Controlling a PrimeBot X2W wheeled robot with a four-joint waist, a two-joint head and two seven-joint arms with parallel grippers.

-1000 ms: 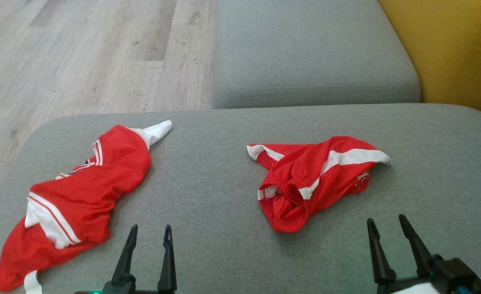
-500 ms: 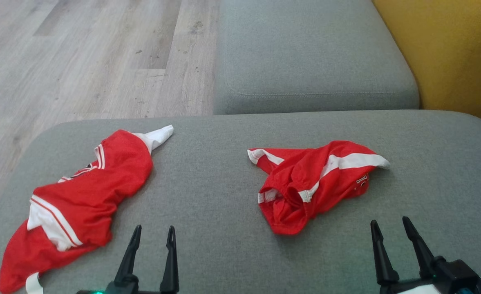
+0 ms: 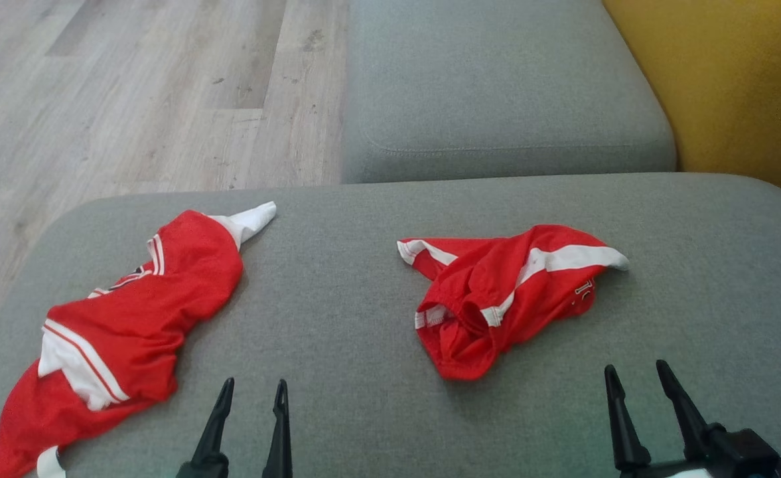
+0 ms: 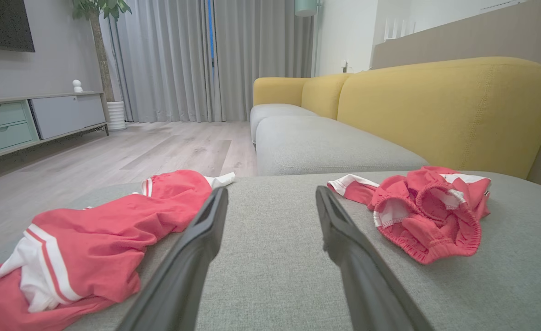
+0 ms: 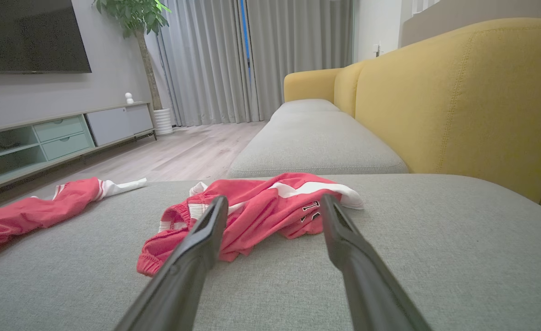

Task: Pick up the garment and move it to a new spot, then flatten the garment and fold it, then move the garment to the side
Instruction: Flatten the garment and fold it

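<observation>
— Where are the garments?
— Red shorts (image 3: 496,299) crumpled at the middle of the grey cushion (image 3: 337,279), red jersey (image 3: 125,318) by its left edge
— Fingers?
— Left gripper (image 3: 255,382) and right gripper (image 3: 634,365) at its near edge, both spread, clear of the cloth

Soft, even room light falls across the grey cushion (image 3: 363,318), leaving only a faint shadow under the red shorts (image 3: 496,299). The head view is slightly grainy; the wrist views bow at their edges and wash the red toward pink.
</observation>
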